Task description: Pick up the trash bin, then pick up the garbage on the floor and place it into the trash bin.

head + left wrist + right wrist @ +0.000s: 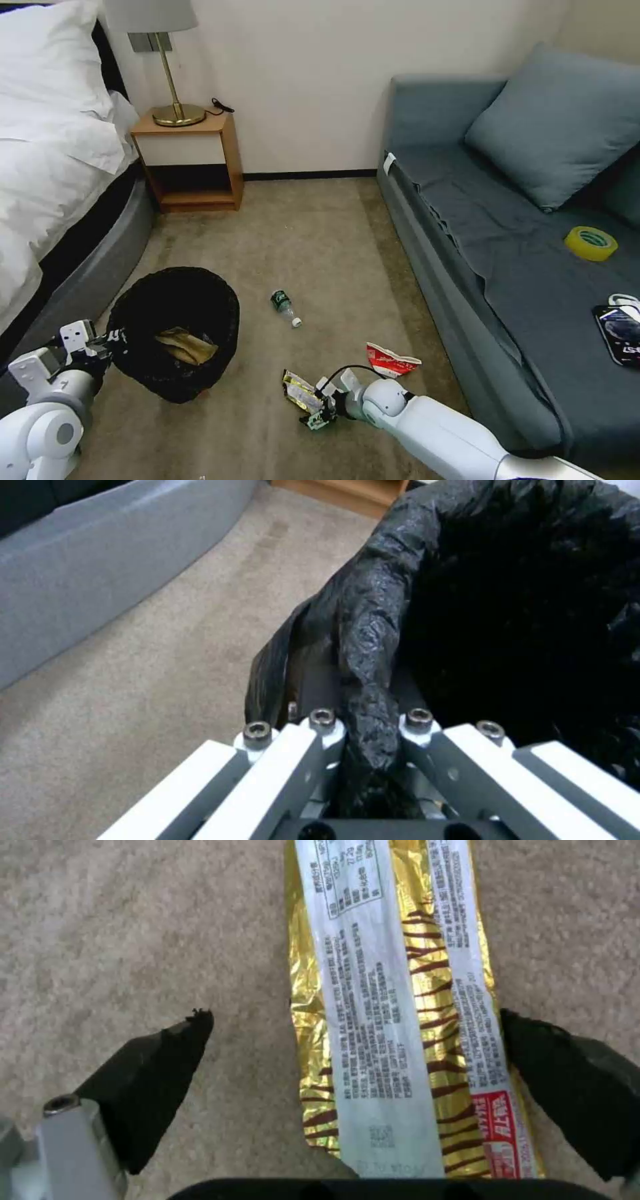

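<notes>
The left gripper [115, 341] pinches the bag-lined rim of the trash bin [175, 331], which is held up off the carpet [320, 240] with crumpled tan paper [187, 345] inside. Right of it, the right gripper [312, 408] is spread wide, fingers [153, 1075] astride a gold snack wrapper [407, 1030]. Beyond lies a green bottle [285, 307]; just right, a red-and-white wrapper [390, 360].

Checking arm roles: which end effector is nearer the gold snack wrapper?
Right. The right end effector straddles the gold snack wrapper, fingers open; the left end effector grips the trash bin rim, farther away.
</notes>
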